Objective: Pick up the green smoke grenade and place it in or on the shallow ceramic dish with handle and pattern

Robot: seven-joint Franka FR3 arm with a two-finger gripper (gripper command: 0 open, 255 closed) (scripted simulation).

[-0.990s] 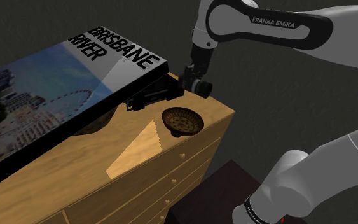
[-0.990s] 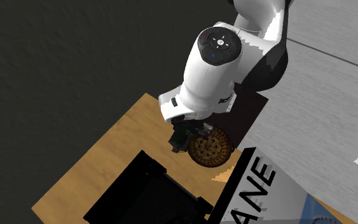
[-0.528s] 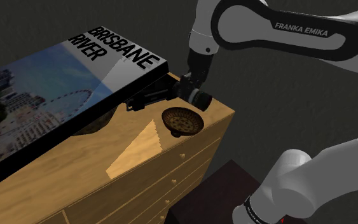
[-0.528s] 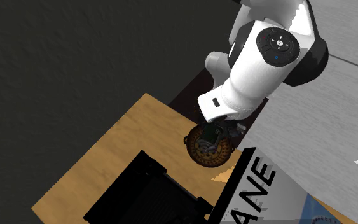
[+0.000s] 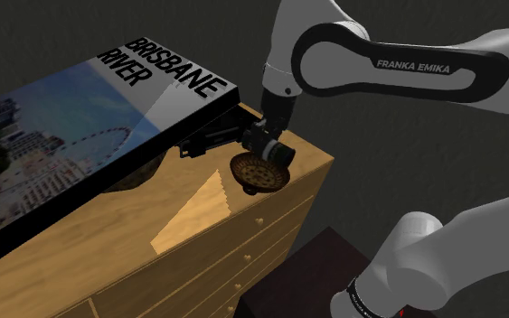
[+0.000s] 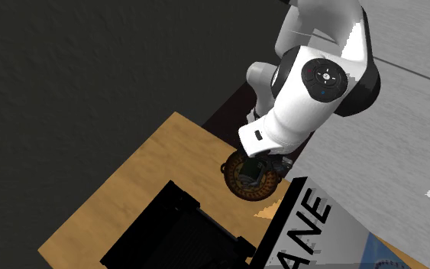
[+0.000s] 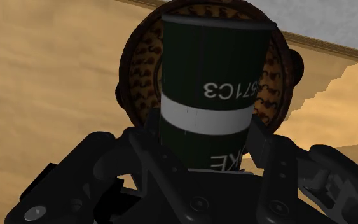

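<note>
**Step in hand:** transport is complete and placement is due. The gripper [image 7: 204, 143] is closed on the green grenade [image 7: 212, 70], with one black finger pressed to each side of the can's base. The can hangs directly over the dish [image 7: 139, 63].

**Scene, left to right (shoulder view):**
1. Far left: a large flat printed panel [image 5: 71, 135] with a glossy face showing a skyline, a Ferris wheel and the words "BRISBANE RIVER". It has black edges and lies tilted on the furniture.
2. Centre: a wooden chest [image 5: 189, 208] with a smooth, light, grained top and small round knobs [image 5: 259, 219] on the drawer fronts.
3. Right end of the top, near the corner: the dish [image 5: 259, 173]. It is shallow and round, dark brown with a lighter speckled pattern, and has small lug handles at the rim. The gripper [image 5: 266, 144] is just above it.
4. Right: the white arm [image 5: 397, 63], smooth, with dark joints.

**Grenade:** a straight-sided dark green cylinder with a white band and white stencilled characters. The surface looks hard and smooth.

**Next move (judgement):**
- Lower the can until its side meets the dish, then open the fingers.
- The sideways can on a shallow curved base may roll, so release low and centred.
- Retreat straight up.
</note>
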